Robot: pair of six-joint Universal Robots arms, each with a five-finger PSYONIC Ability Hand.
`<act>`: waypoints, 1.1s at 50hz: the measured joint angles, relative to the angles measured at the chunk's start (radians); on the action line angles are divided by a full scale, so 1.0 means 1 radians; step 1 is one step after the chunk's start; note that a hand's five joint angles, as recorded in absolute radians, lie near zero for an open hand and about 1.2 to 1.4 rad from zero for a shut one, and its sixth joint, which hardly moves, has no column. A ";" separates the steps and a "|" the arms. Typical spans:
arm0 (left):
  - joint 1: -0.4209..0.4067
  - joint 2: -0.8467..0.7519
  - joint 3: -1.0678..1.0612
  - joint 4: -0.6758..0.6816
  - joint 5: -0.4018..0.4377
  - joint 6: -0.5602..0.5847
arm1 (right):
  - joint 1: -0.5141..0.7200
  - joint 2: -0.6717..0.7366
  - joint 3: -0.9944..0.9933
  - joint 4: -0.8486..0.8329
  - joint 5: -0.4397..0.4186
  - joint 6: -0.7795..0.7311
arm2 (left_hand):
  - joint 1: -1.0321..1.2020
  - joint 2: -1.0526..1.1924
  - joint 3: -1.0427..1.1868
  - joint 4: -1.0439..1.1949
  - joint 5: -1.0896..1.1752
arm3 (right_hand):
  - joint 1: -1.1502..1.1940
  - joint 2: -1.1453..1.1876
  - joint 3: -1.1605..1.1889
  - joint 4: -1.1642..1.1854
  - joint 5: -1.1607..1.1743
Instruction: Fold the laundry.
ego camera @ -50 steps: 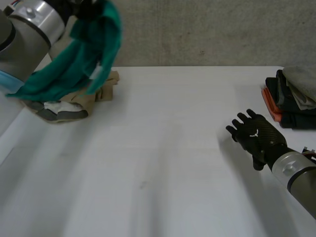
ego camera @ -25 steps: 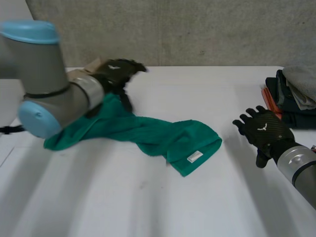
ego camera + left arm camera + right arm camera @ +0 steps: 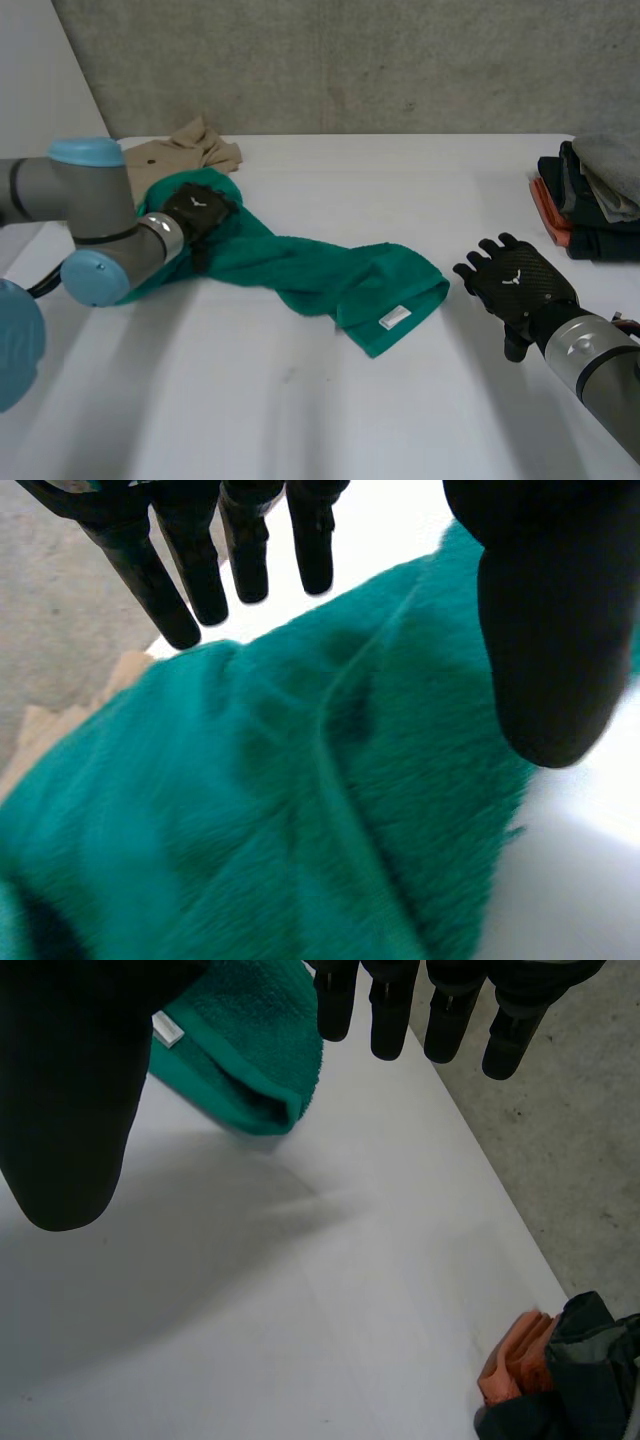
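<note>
green towel: airborne → lying on table | left hand: fingers straightened

The white worktop lies open along its near side; a rumpled green terry towel blocks left-centre, a crumpled tan garment lies behind it, and stacked dark folded clothes stand far right.

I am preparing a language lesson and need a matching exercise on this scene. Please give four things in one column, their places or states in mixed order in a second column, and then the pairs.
1. green towel
2. beige garment
3. stack of folded clothes
4. right hand

a. open, above the bare table
b. at the table's far left corner
c. twisted, across the table's middle
d. at the table's right edge

Pairs: 1-c, 2-b, 3-d, 4-a
</note>
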State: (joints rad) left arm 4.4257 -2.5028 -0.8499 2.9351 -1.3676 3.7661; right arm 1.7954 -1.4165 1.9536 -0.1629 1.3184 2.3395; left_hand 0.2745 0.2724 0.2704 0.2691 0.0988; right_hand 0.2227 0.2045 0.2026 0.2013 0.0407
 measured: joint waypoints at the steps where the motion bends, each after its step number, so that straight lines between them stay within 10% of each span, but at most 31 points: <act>1: -0.005 -0.006 0.007 -0.005 0.001 -0.001 | 0.000 0.000 0.001 -0.001 0.000 -0.001 | 0.041 0.026 0.031 0.033 0.031 | 0.000 0.000 0.000 0.000 0.000; 8: -0.035 -0.037 0.049 -0.041 -0.013 0.003 | -0.003 -0.002 0.004 -0.007 -0.001 -0.007 | 0.873 0.869 0.864 0.875 0.857 | 0.000 0.000 0.000 0.000 0.000; 27: -0.319 0.555 -0.057 0.056 -0.028 -0.391 | -0.024 -0.015 -0.120 0.047 0.039 0.073 | 0.873 0.919 0.913 0.924 0.878 | 0.000 0.000 0.000 0.000 0.000; 41: -0.277 0.460 -0.262 0.055 -0.110 -0.363 | -0.081 0.013 -0.274 0.203 0.032 0.305 | 0.873 0.920 0.913 0.924 0.878 | 0.000 0.000 0.000 0.000 0.000; 45: -0.246 0.407 -0.334 0.004 -0.063 -0.302 | -0.056 0.059 -0.317 0.251 0.015 0.302 | 0.593 0.624 0.646 0.648 0.635 | 0.000 0.000 0.000 0.000 0.000; 46: -0.239 0.401 -0.352 -0.007 -0.040 -0.292 | -0.044 0.075 -0.332 0.268 0.013 0.299 | 0.238 0.304 0.308 0.303 0.296 | 0.000 0.000 0.000 0.000 0.000; 55: -0.148 0.496 -0.458 -0.028 0.056 -0.316 | 0.069 0.222 -0.489 0.436 0.014 0.306 | -0.075 -0.066 -0.066 -0.073 -0.055 | 0.000 0.000 0.000 0.000 0.000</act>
State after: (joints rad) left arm 4.2779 -2.0072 -1.3077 2.9072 -1.3115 3.4498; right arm 1.8648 -1.1946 1.4642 0.2732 1.3320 2.6457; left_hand 0.1993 0.2062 0.2049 0.1963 0.0436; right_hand 0.2227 0.2045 0.2026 0.2013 0.0406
